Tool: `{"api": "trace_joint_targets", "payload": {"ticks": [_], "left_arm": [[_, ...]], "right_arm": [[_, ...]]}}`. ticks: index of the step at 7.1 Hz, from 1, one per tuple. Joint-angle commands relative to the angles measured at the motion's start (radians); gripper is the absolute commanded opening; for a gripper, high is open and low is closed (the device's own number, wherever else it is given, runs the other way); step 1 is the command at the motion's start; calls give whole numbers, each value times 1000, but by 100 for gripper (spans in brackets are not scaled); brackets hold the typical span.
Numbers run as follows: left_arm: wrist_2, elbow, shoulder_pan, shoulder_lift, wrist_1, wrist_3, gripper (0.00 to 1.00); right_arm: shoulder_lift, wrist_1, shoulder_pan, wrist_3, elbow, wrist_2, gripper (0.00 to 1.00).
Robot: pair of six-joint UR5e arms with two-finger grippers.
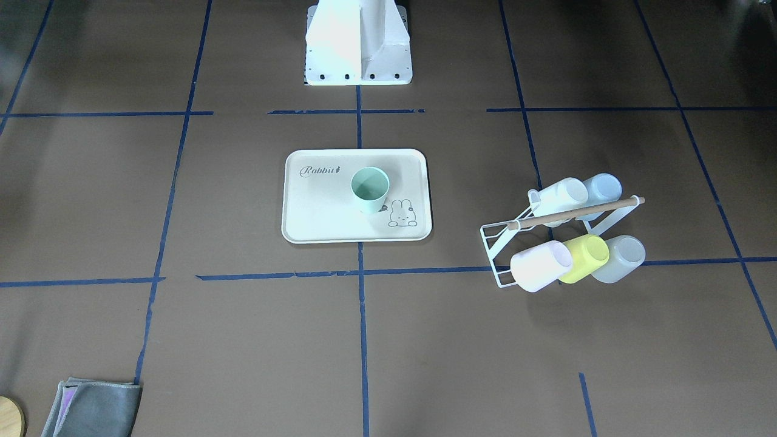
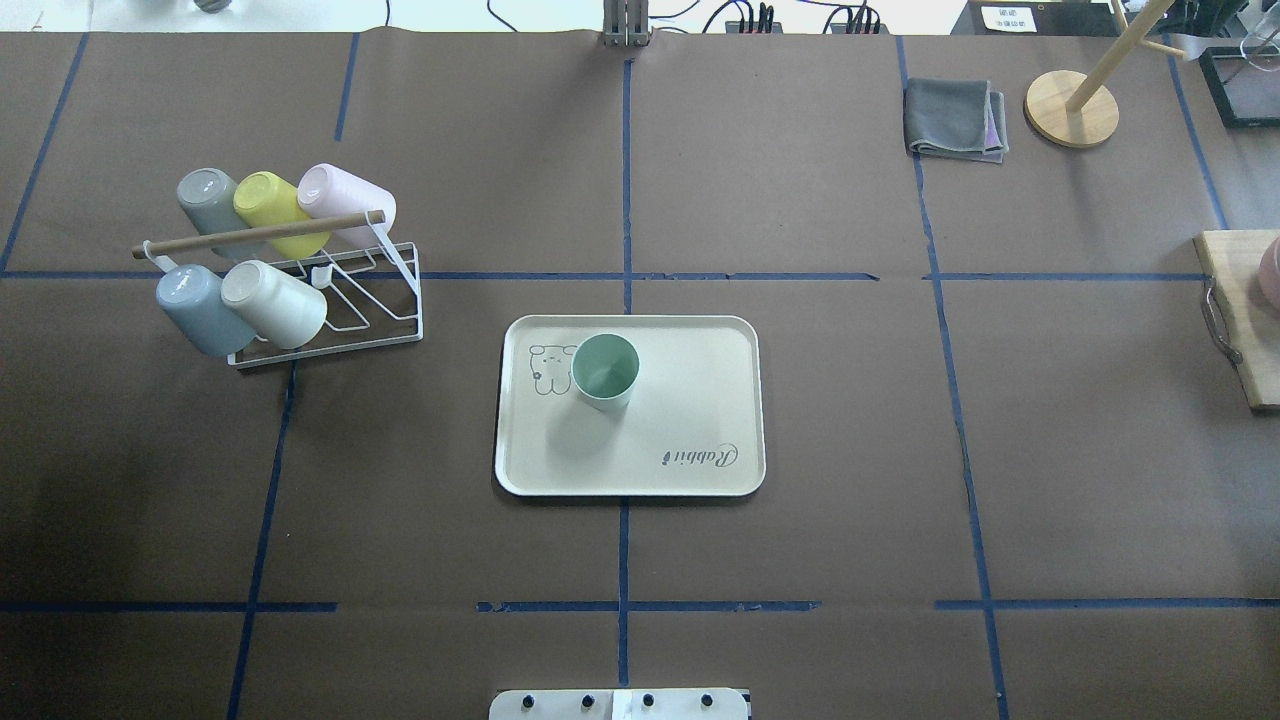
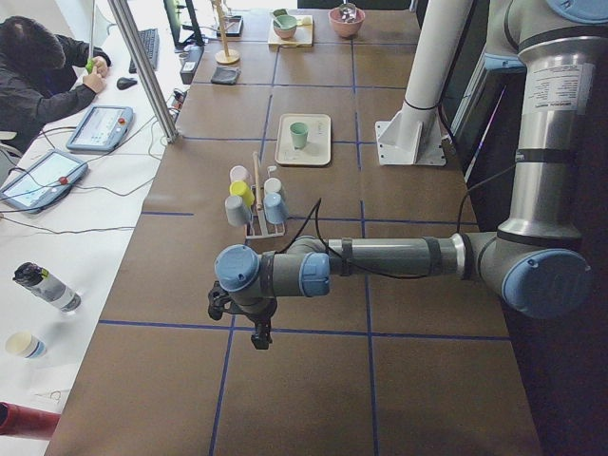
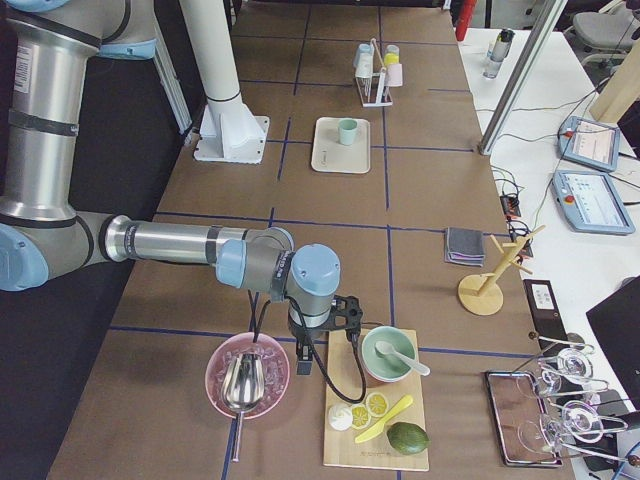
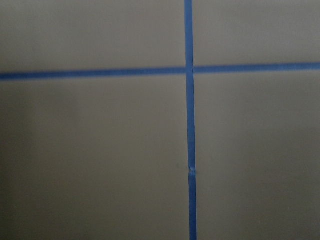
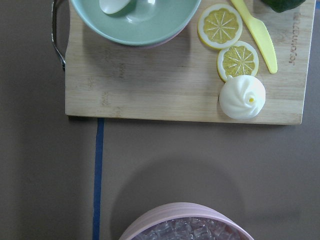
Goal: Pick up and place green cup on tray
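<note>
The green cup point(image 2: 605, 370) stands upright, mouth up, on the tray point(image 2: 690, 400), next to the bunny print. From the front, the green cup point(image 1: 370, 189) sits right of centre on the tray point(image 1: 322, 206). No gripper is near it. My left gripper point(image 3: 258, 335) hangs over bare table far from the rack, shown only in the left side view, so I cannot tell its state. My right gripper point(image 4: 305, 360) hovers between a pink bowl and a cutting board, and I cannot tell its state either.
A white wire rack point(image 2: 300, 290) holds several cups on their sides at the left. A grey cloth point(image 2: 955, 118) and a wooden stand point(image 2: 1072, 108) lie far right. A cutting board point(image 6: 150, 85) with lemon slices and a pink ice bowl point(image 4: 247, 378) sit under the right wrist.
</note>
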Motion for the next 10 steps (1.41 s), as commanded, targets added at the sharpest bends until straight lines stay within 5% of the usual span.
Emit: {"api": "trace_joint_targets", "payload": {"ticks": [1,6,10], "left_arm": [[-17,-2,0,49,-8,-1,100],[-7,-8,-2,49,-11,-1,100],[-5,-112,-72,50,-6,0,100]], "right_arm": [[-10,-6,0,-12,-8,-7,100],[11,0,0,44,-49,-17,100],[40,2,-2,54,-38,-13,100]]}}
